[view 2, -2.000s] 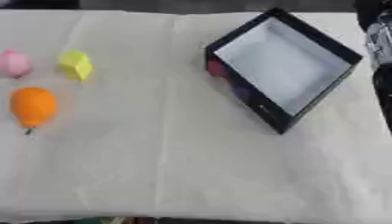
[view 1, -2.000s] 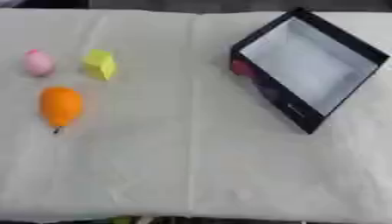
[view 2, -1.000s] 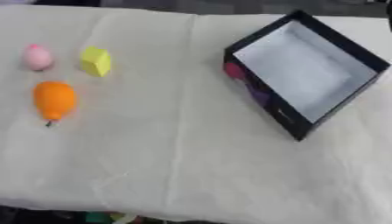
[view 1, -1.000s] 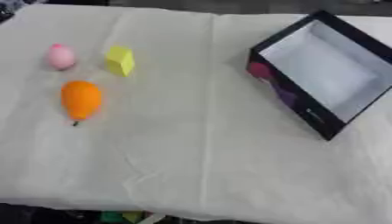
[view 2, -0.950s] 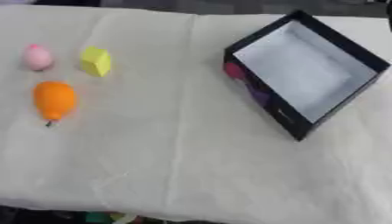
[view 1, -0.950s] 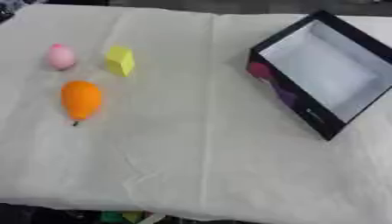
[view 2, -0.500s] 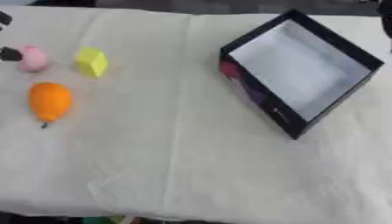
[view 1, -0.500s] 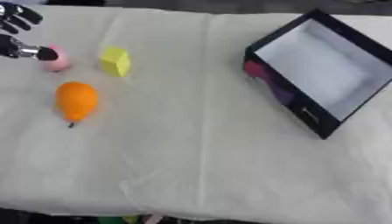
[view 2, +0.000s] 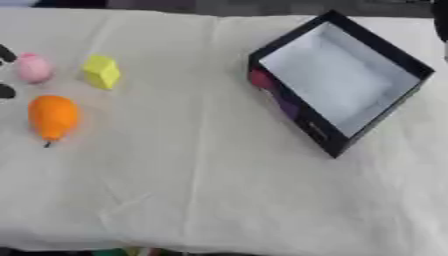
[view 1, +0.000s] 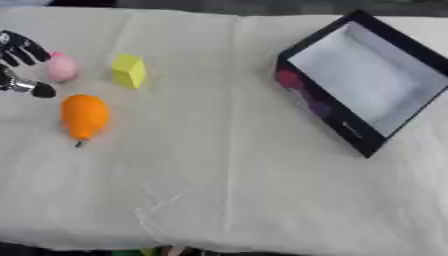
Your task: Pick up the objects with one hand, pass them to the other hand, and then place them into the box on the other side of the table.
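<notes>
just beside the left hand [view 1: 19,60], fingers spread open around nothing: pink object [view 1: 61,67], toward the table's middle from the fingertips; box [view 1: 376,87] well apart, far right; right hand just peeking in at the top right edge

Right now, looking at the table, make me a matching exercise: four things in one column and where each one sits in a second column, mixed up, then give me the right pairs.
Things:
1. pink object
2. yellow block
3. orange fruit
4. black box

Places:
A. on the table's right side, tilted, nothing visible inside
B. nearest the table's front edge, among the three things on the left
C. next to the left hand, at the far left
D. between the pink object and the table's middle

Pairs: 1-C, 2-D, 3-B, 4-A
</notes>
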Robot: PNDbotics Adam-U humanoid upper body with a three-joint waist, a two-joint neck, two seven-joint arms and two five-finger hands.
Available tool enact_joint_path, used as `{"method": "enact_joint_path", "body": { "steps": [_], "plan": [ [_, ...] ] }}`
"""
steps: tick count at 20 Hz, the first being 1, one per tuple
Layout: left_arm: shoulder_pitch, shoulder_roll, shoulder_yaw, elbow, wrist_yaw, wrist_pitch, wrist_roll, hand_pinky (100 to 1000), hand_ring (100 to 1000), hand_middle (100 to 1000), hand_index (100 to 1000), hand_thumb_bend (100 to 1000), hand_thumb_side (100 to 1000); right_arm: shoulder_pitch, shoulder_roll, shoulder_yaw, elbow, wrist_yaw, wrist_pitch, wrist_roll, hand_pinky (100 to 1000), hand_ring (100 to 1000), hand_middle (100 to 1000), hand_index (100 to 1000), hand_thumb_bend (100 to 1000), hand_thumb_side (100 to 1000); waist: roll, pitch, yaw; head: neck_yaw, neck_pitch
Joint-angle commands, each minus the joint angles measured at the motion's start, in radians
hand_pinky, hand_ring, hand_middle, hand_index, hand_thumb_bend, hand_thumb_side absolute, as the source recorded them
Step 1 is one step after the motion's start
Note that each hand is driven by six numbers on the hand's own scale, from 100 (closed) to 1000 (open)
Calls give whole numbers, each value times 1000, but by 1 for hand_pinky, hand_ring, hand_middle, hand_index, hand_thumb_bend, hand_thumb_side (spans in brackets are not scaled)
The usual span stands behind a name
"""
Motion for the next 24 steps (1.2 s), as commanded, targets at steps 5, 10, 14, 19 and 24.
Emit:
{"method": "enact_joint_path", "body": {
  "steps": [5,10,14,19,24],
  "plan": [
    [-2,39,-9,3,2,-2,-13,863,855,824,871,609,448,-19,-34,-1,-20,8,0,3,860,773,836,862,100,530,-2,-10,-2,28,5],
    [5,29,-30,6,8,5,-3,859,847,819,866,595,441,-16,-32,-1,-19,10,0,4,861,772,835,862,100,533,-3,-9,-4,34,5],
    [5,18,-46,6,-3,7,-4,858,847,820,870,598,436,-13,-29,1,-18,10,1,5,861,771,833,862,100,534,-3,-8,-6,33,5],
    [-6,1,-68,9,-62,6,4,858,851,823,880,602,430,-11,-22,11,-19,13,6,15,861,770,833,862,100,538,-2,-9,-8,27,5],
    [-15,-16,-85,12,-114,5,15,858,852,823,875,595,416,-11,-14,22,-17,20,11,28,862,770,833,862,100,541,0,-10,-8,29,5]
  ]
}}
